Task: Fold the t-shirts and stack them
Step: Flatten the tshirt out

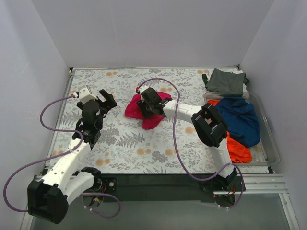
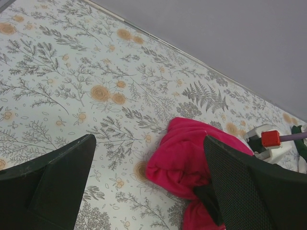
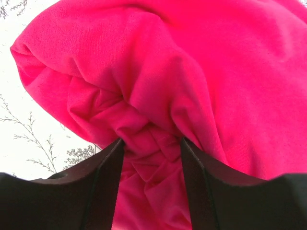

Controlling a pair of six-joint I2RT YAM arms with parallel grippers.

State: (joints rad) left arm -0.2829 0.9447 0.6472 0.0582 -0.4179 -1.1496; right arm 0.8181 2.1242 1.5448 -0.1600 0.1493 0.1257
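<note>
The magenta-pink t-shirt lies crumpled mid-table on the floral tablecloth. My right gripper is down on it; in the right wrist view its jaws pinch a bunched fold of the shirt. My left gripper is open and empty, hovering left of the shirt; its wrist view shows the shirt between and beyond its fingers. The dark grey-green tee lies at the back right. The navy tee lies over the orange tee at the right.
A clear plastic bin at the right edge holds the navy and orange tees. White walls close in the back and sides. The right arm's purple cable loops over the tablecloth. The right wrist's white body shows past the shirt.
</note>
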